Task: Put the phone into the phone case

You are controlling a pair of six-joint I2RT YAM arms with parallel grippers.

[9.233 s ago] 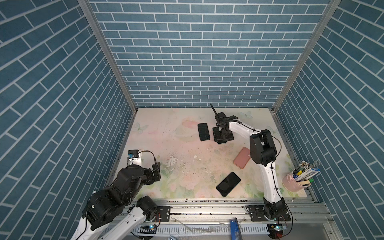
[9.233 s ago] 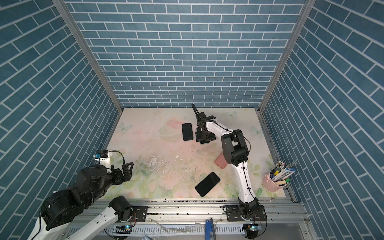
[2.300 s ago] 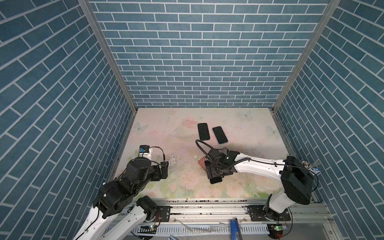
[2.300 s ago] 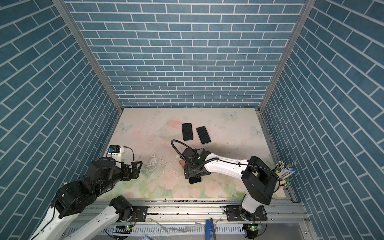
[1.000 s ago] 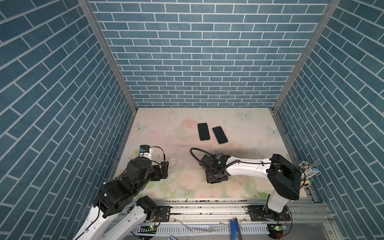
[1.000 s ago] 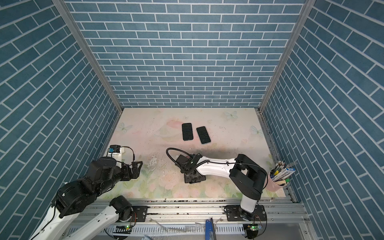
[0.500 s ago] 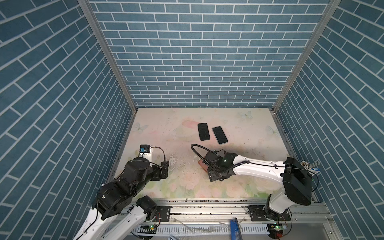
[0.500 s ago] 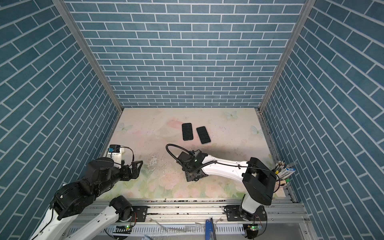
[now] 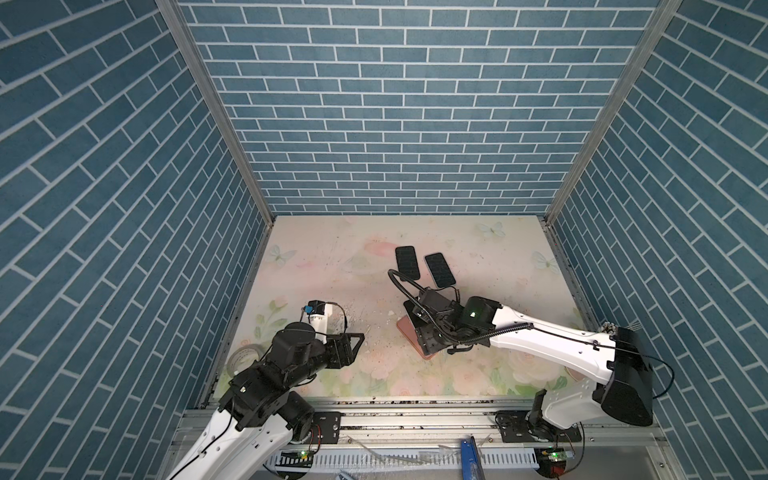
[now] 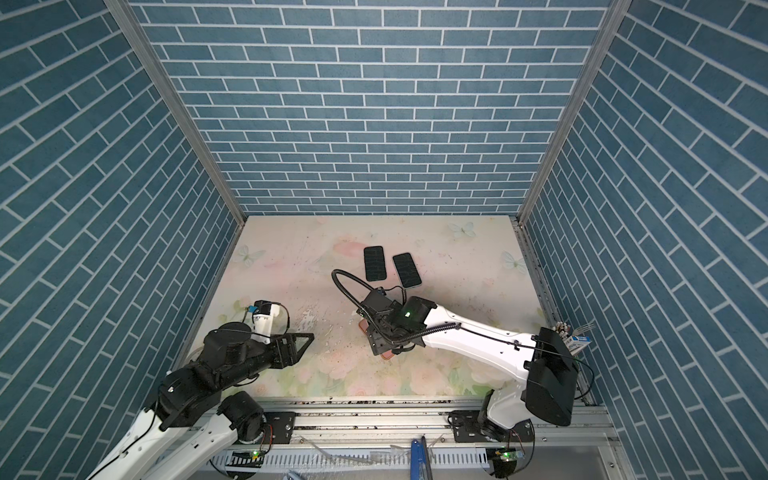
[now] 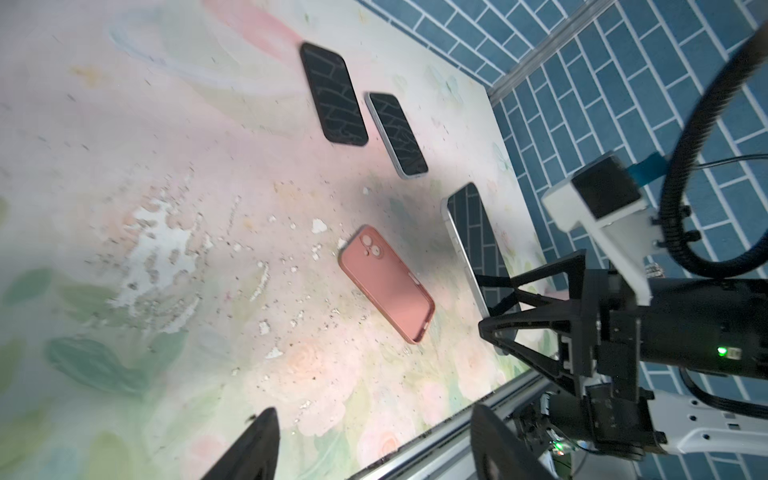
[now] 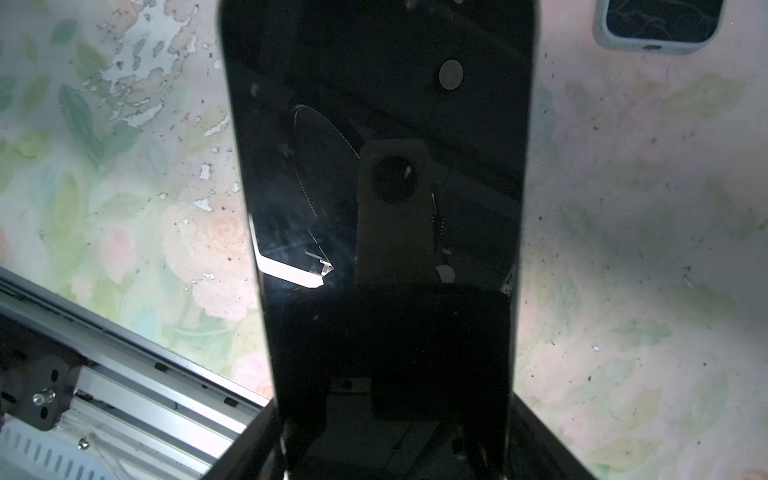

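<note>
One phone [image 11: 471, 232], clamped in right end effector [image 11: 495, 307], hovers near case [image 11: 388, 284].

My right gripper [image 11: 487, 303] and its phone [image 11: 471, 232] hang over the pink case [image 11: 386, 282], in the way. My left gripper [image 11: 374, 422] has open mat [image 11: 124, 174] ahead.

The phone case [image 11: 386, 282] is salmon pink, the phone [image 12: 382, 166] black, the table [image 9: 324, 257] floral pastel.
</note>
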